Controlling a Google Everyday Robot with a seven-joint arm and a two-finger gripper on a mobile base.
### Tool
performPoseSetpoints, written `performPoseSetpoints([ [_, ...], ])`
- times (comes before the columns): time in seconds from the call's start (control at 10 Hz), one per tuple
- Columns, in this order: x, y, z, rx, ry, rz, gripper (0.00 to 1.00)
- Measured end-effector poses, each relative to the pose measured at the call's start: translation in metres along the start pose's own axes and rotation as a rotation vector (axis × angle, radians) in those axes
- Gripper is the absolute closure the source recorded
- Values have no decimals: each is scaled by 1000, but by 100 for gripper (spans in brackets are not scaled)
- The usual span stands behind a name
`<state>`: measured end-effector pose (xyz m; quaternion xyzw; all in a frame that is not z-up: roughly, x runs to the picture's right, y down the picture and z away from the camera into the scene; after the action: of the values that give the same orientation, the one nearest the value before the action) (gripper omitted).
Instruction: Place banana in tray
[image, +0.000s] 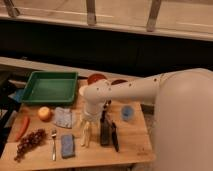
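Banana (86, 135) seen lying on table (136, 144), well apart from tray (50, 89). Gripper (89, 120) positioned just above banana; grip state cannot be told. Pickup, carry and release judged not yet done.

The banana (86, 136) is slim, pale cream-yellow and slightly curved. It lies flat with its length running near to far, directly beneath the jaws of the gripper (89, 121), which hangs low over its far end. The tray (31, 85) is large, rectangular and dark green with raised sloping sides, and sits level well apart from the jaws, beyond them toward the view's left
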<state>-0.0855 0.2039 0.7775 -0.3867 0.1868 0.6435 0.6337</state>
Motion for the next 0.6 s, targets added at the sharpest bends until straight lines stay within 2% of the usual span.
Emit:
performPoseSetpoints([
  [0.2, -7, -11, 18, 7, 3, 21, 35],
  [0.4, -9, -14, 22, 1, 1, 38, 36],
  [0.6, -8, -11, 23, -11, -9, 35, 49],
])
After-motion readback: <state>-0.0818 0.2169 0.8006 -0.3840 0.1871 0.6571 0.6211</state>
